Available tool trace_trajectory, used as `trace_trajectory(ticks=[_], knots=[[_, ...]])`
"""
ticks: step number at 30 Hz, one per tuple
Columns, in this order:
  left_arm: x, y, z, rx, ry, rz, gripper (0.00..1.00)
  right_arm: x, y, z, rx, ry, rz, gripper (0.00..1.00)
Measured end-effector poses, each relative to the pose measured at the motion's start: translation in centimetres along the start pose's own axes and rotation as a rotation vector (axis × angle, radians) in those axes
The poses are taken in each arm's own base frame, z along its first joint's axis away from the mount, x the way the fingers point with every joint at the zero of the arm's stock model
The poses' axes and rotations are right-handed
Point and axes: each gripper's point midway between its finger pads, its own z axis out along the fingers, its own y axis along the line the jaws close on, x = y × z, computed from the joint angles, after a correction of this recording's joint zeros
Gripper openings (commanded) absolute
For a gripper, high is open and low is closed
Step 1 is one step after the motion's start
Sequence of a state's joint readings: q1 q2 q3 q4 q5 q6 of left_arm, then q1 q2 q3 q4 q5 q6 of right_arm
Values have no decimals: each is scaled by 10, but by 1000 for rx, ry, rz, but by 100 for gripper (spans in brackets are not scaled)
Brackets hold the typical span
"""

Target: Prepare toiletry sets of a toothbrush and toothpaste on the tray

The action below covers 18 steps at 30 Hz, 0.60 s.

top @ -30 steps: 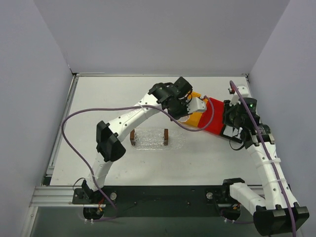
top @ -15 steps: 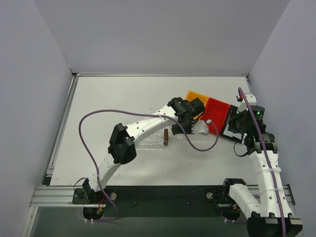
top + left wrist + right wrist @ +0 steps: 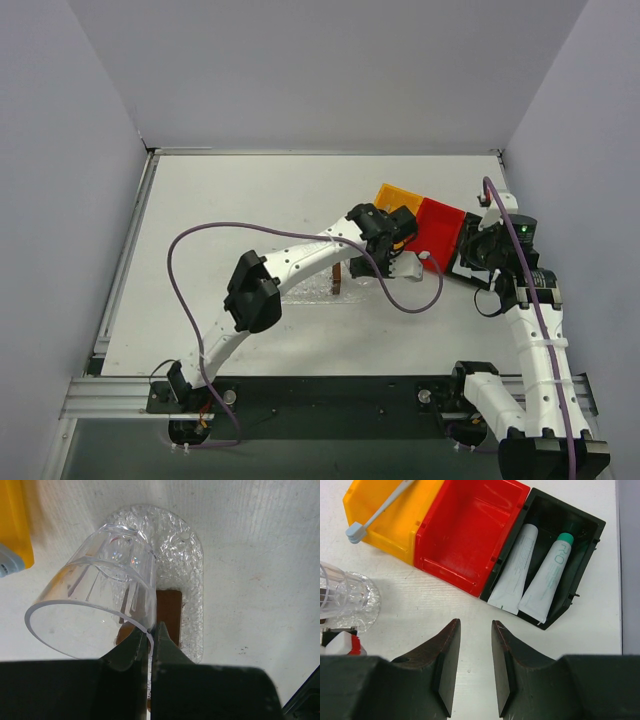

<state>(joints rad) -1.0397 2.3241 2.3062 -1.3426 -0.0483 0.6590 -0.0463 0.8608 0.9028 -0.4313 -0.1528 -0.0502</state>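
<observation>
Toothbrush (image 3: pixel 380 510) in L bin (image 3: pixel 385 542); toothpaste (image 3: pixel 512 572) & 2nd tube (image 3: pixel 547 577) side by side in R bin (image 3: pixel 545 510); cup (image 3: pixel 95 590) over tray (image 3: pixel 192 570), L of bins.

The cup (image 3: pixel 90 595) is smooth and clear, the tray (image 3: pixel 192 565) bumpy

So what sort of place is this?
Probably a lab robot test cell: plain grey partition walls box in a white table, with a yellow plastic bin, red bin and black bin side by side.

- Transparent oval plastic tray (image 3: pixel 194 565): bumpy, glittery.
- Round ribbed plastic cup (image 3: pixel 95 605): clear.
- Yellow plastic bin (image 3: pixel 395 536); red plastic bin (image 3: pixel 470 535).
- Flat toothpaste tube (image 3: pixel 547 577): white, green cap.
- Thin toothbrush (image 3: pixel 381 509): pale grey-blue.
</observation>
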Motion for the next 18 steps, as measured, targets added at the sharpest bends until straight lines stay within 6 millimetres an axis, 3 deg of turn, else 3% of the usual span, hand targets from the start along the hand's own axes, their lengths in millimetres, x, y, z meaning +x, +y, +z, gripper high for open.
trace_trajectory(ticks=[7, 18], knots=[[-1, -6, 16, 25, 27, 18, 0, 6, 2, 2, -13, 15, 0, 27], [-4, -11, 16, 44, 12, 30, 0, 7, 0, 3, -11, 18, 5, 27]])
